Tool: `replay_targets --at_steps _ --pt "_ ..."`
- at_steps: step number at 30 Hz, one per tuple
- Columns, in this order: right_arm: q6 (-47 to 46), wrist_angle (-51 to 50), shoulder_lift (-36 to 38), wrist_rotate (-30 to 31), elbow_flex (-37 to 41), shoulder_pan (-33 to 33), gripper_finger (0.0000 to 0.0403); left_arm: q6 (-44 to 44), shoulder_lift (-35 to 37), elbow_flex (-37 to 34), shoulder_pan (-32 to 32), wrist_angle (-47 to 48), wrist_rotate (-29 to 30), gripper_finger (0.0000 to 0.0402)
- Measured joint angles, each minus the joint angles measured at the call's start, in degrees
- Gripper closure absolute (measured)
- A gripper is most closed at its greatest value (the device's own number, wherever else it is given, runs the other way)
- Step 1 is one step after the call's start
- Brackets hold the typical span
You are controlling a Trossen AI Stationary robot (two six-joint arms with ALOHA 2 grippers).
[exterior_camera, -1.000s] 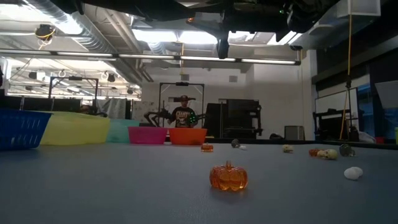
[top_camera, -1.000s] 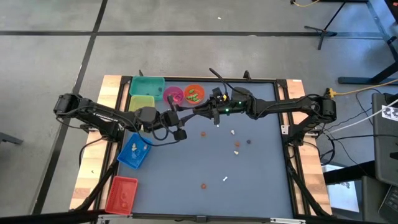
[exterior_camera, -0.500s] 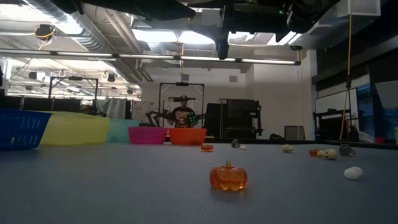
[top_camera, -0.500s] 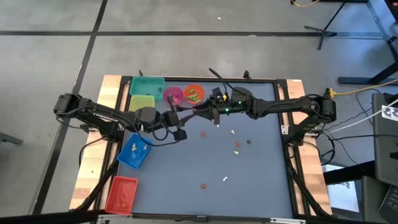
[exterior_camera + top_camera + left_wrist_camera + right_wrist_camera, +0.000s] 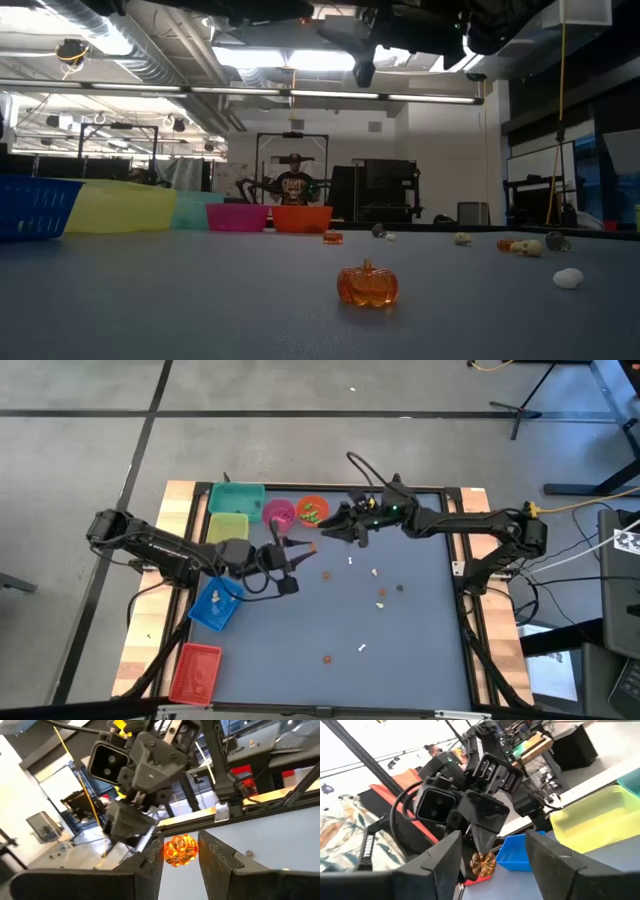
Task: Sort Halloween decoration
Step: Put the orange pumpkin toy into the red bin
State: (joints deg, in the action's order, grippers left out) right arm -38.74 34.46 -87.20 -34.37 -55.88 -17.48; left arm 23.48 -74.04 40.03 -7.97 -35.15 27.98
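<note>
Orange, a small translucent plastic pumpkin (image 5: 180, 851) is pinched in the left claw (image 5: 305, 549) above the bench (image 5: 420, 630), facing the right claw (image 5: 325, 529) which stands open and empty, while several tiny trinkets (image 5: 381, 593) lie unsorted and the round orange bowl (image 5: 312, 511) holds a few.

Bins (image 5: 236, 498) and bowls (image 5: 279, 513) line the table's (image 5: 420, 640) far-left edge; trinkets (image 5: 380, 593) lie scattered mid-table.
</note>
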Motion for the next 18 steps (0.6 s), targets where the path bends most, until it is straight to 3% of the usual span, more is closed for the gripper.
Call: replay_targets --at_steps 4,18 --pt "0.00 -0.24 0.13 -2.74 0.00 -1.06 0.0187 -3.45 0.00 0.00 -1.46 0.13 -0.02 0.0310" --pt "0.09 -3.56 0.26 -2.77 0.00 -0.93 0.0187 -15.96 0.00 0.02 -9.09 6.11 -0.02 0.0310"
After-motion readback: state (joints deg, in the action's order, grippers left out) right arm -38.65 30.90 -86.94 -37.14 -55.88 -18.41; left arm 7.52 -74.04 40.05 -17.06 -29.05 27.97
